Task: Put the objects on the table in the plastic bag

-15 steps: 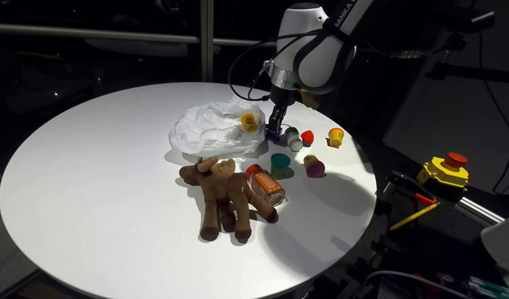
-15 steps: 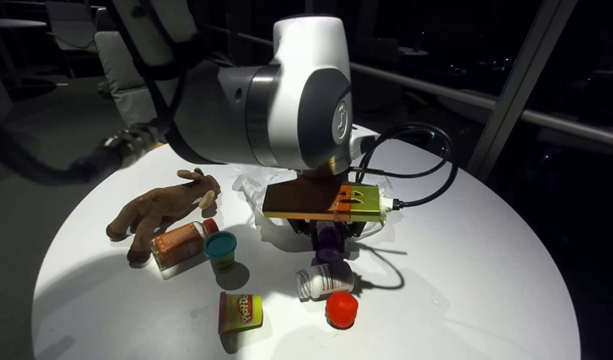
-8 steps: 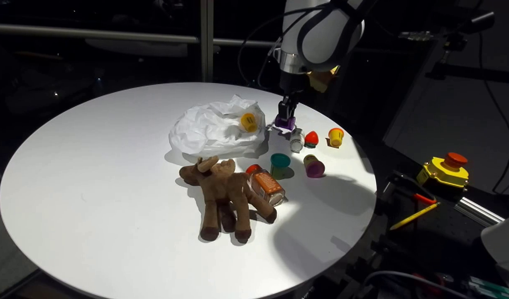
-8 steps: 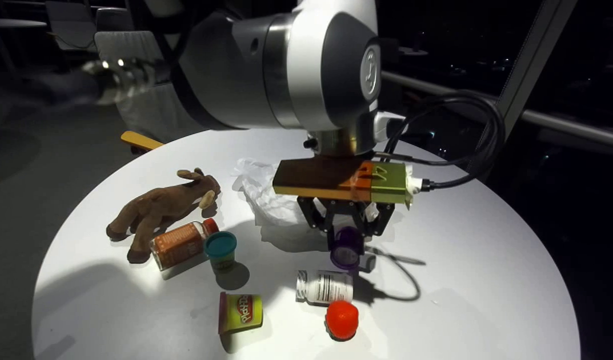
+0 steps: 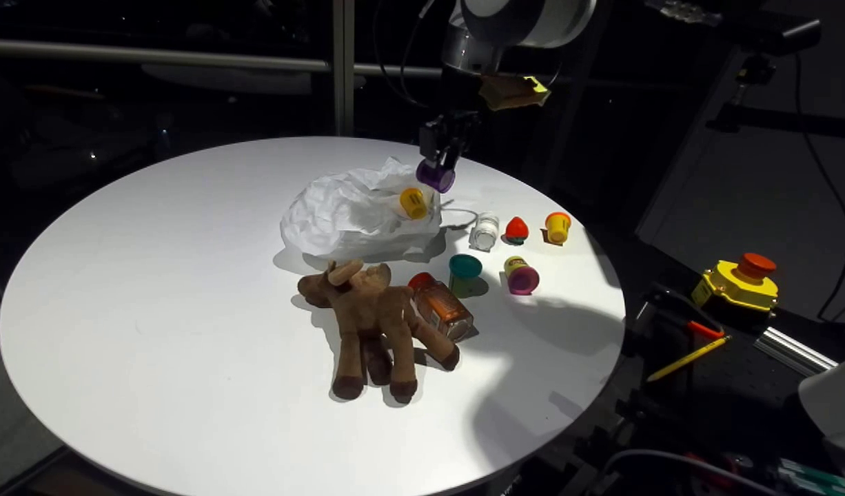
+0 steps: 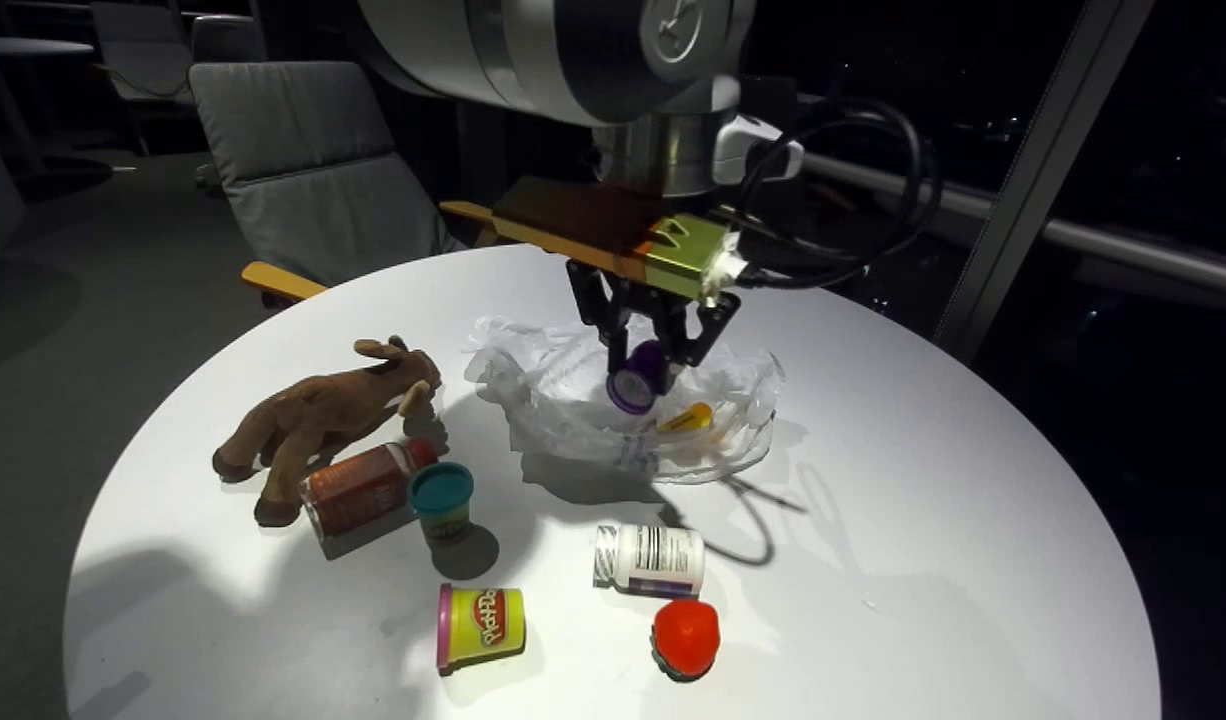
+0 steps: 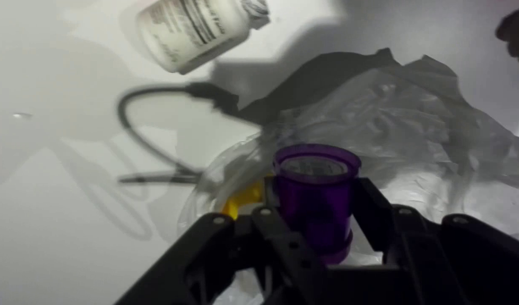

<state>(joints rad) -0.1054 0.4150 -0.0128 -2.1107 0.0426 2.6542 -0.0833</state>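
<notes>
the gripper (image 7: 317, 187) is closed part of the way: its fingers (image 7: 370, 212) press from both sides on a small purple tub (image 7: 315, 209), so it has, as it seems, a good hold of it. the tub is tilted and hangs in the air above the edge of the plastic bag (image 5: 347, 213); i do not see that they are touching. in my judgement the step in hand is the carrying of this tub to the bag. the next move calls for bringing it over the opening, lowering it well inside, and only then to release it, with care, because the thin film could cling to the gripper and be pulled along.

in the opening of the bag, as far as i can tell, there lies a yellow tub (image 5: 413, 204). near the bag, on the white worktop (image 5: 154, 358), a white bottle (image 6: 651, 560) lies on its side, and next to it is a red toy strawberry (image 6: 686, 637). farther from the bag is an orange-lidded tub (image 5: 557, 229), which i find only in an exterior view. a teal-lidded tub (image 6: 441, 502) stands upright, while a pink-lidded tub (image 6: 482, 626) lies on its side. the brown plush animal (image 5: 367, 308) is just beside the bag, with an orange-labelled bottle (image 5: 442, 308) just by its legs.
</notes>
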